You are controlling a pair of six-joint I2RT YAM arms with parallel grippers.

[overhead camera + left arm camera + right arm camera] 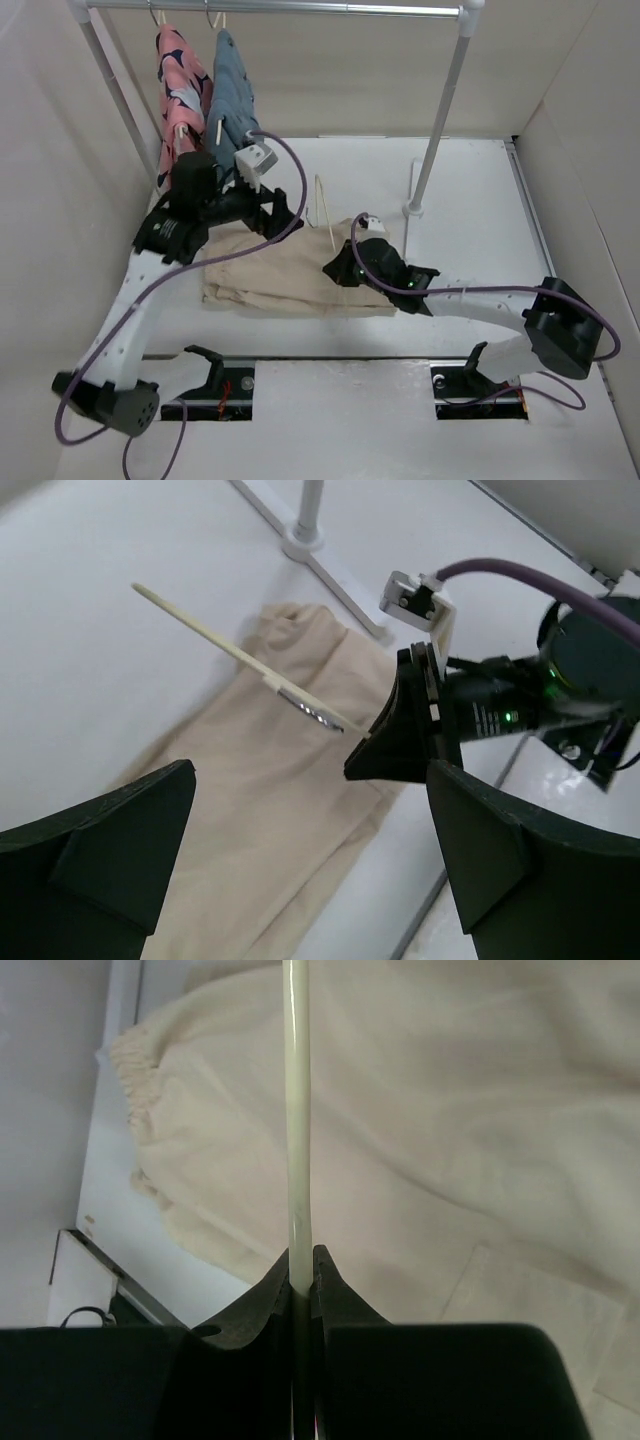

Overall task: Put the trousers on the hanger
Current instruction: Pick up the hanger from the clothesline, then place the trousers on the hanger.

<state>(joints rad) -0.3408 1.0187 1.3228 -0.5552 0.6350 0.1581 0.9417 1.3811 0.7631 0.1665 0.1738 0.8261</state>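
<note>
The beige trousers [285, 275] lie flat and wrinkled on the table, filling part of the left wrist view [270, 800] and most of the right wrist view [450, 1110]. My right gripper [337, 268] is shut on one thin cream bar of the hanger [323, 210], with the bar pinched between its fingertips [301, 1260]. The bar [297, 1110] rises over the cloth. From the left wrist the hanger [230, 650] slants up out of the right gripper [390, 750]. My left gripper [283, 215] hangs open above the trousers' far edge, its jaws wide apart [310, 880] and nothing between them.
A grey rail [280, 8] crosses the back, with a pink patterned garment [178, 85] and a blue denim garment [230, 95] hanging at its left end. The rack's right post [440, 120] stands on a foot [413, 210] just behind the right gripper. Walls close in on both sides.
</note>
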